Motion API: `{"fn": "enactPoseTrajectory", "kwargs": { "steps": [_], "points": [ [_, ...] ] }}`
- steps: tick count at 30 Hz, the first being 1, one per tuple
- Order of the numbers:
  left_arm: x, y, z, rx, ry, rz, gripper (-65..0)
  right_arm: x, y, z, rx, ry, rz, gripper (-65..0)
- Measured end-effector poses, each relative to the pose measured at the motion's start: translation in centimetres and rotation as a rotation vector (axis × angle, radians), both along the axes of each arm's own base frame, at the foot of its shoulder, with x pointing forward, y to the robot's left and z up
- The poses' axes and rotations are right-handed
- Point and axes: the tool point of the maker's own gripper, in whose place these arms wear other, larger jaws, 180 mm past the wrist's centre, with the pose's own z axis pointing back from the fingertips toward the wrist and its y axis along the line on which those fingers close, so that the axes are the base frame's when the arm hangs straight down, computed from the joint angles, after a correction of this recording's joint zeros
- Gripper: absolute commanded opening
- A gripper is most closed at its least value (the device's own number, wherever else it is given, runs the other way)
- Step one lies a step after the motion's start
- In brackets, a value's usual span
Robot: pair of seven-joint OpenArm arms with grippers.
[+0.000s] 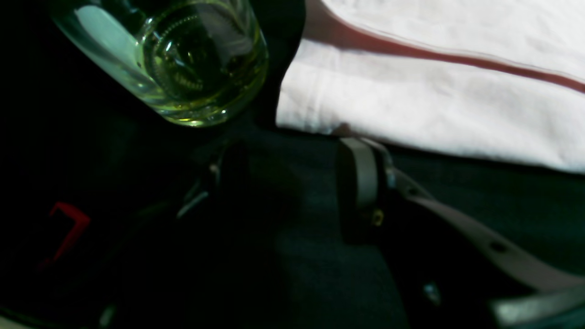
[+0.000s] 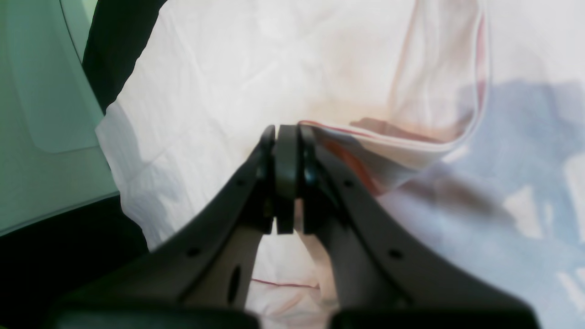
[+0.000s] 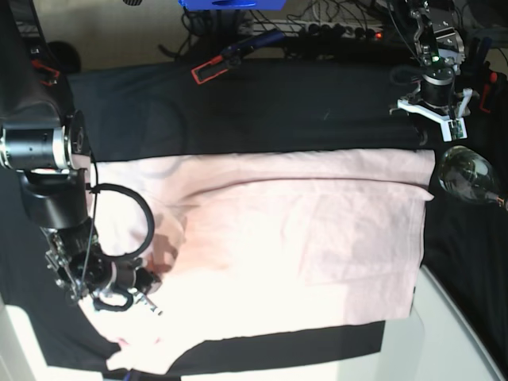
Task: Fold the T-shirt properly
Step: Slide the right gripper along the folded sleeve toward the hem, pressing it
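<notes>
Pale pink T-shirt (image 3: 302, 230) spread on the black-clothed worktop (image 3: 262, 103), partway through a fold.
Right gripper (image 2: 287, 176), jaws pressed together, pinches a hem edge; next it likely carries that edge across. Left gripper (image 3: 435, 103) hovers beside the shirt's far corner, jaws spread, empty.
</notes>
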Motion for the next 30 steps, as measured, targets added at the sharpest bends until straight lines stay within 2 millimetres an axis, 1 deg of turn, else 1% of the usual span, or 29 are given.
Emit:
{"fn": "enactPoseTrajectory", "kwargs": {
  "steps": [5, 10, 15, 17, 25, 30],
  "points": [
    [0.0, 0.0, 0.0, 0.000, 0.000, 0.000, -34.9, 0.5, -0.3, 0.2, -0.010, -0.025, -0.020, -65.0],
    [0.0, 0.0, 0.0, 0.000, 0.000, 0.000, -34.9, 0.5, -0.4, 0.2, -0.012, -0.027, -0.025, -65.0],
    [-0.1, 0.0, 0.0, 0.000, 0.002, 0.000, -34.9, 1.1, -1.6, 0.2, -0.039, -0.042, -0.097, -65.0],
    [-0.3, 0.0, -0.2, 0.000, 0.008, 0.000, -34.9, 1.1, -1.7, 0.1, -0.044, -0.046, -0.104, -65.0],
    [-0.6, 0.0, -0.3, 0.000, 0.013, 0.000, -34.9, 1.1, -1.8, 0.2, -0.044, -0.052, -0.111, -65.0],
    [-0.6, 0.0, -0.3, 0.000, 0.013, 0.000, -34.9, 1.0, -0.4, 0.0, -0.027, -0.048, -0.098, -64.9]
  ]
}}
